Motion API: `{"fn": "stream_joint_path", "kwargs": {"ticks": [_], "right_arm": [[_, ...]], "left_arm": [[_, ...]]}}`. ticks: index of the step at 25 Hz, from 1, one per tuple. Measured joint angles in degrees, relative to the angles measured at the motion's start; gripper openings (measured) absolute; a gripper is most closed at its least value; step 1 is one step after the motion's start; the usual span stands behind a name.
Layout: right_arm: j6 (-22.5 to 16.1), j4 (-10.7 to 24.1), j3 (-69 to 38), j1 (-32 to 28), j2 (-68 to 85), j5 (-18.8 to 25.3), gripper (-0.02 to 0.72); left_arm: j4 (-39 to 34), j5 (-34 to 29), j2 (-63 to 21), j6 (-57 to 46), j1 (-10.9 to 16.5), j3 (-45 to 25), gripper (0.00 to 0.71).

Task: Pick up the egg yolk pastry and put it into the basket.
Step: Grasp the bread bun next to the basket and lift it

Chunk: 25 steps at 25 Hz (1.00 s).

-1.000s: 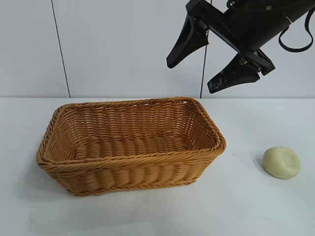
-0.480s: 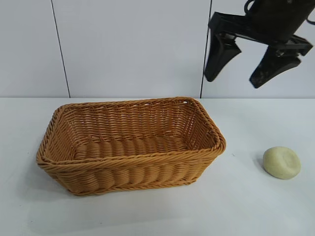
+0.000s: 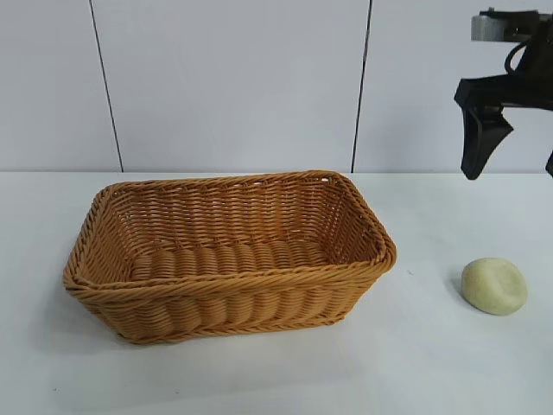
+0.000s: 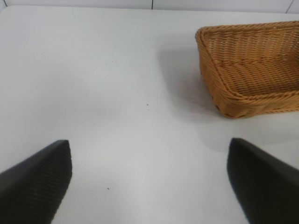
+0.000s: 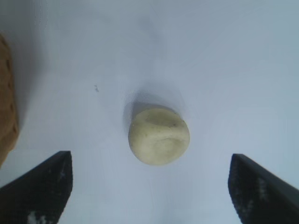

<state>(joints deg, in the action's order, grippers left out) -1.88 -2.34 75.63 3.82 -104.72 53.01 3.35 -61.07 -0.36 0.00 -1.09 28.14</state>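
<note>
The egg yolk pastry [image 3: 494,285], a small pale cream-yellow dome with a slight dent, lies on the white table to the right of the basket [image 3: 233,281]. The basket is large, woven and orange-brown, and nothing shows inside it. My right gripper [image 3: 511,173] hangs open high above the pastry, fingers pointing down; its outer finger is cut off by the picture's edge. In the right wrist view the pastry [image 5: 159,135] lies below the open right gripper [image 5: 149,169], apart from both fingers. My left gripper [image 4: 149,142] is open over bare table, left of the basket [image 4: 219,88].
The white table [image 3: 432,363] runs out on all sides of the basket, with a pale panelled wall [image 3: 225,86] behind it. A corner of the basket [image 5: 7,116] shows at the edge of the right wrist view.
My right gripper has swung to the right, from above the basket's back right corner to above the pastry, and now points straight down. Pastry and basket have not moved.
</note>
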Motion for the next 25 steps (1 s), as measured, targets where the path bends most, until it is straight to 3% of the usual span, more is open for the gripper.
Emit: {"fn": "stream_joint_path", "kwargs": {"ticks": [11, 13, 18, 20, 25], "right_arm": [[0.2, -0.2, 0.0, 0.0, -14.9, -0.1, 0.609], [0.2, -0.1, 0.0, 0.0, -15.5, -0.3, 0.531], [0.2, 0.2, 0.0, 0.0, -15.5, -0.2, 0.148], [0.2, 0.2, 0.3, 0.0, -15.2, 0.7, 0.084], [0.2, 0.2, 4.6, 0.0, -12.2, 5.6, 0.053]], "left_arm": [[0.0, 0.0, 0.0, 0.0, 0.0, -0.2, 0.696], [0.0, 0.0, 0.0, 0.0, 0.0, -0.2, 0.696], [0.0, 0.0, 0.0, 0.0, 0.0, -0.2, 0.696], [0.0, 0.0, 0.0, 0.0, 0.0, -0.2, 0.696], [0.0, 0.0, 0.0, 0.0, 0.0, -0.2, 0.696]]}}
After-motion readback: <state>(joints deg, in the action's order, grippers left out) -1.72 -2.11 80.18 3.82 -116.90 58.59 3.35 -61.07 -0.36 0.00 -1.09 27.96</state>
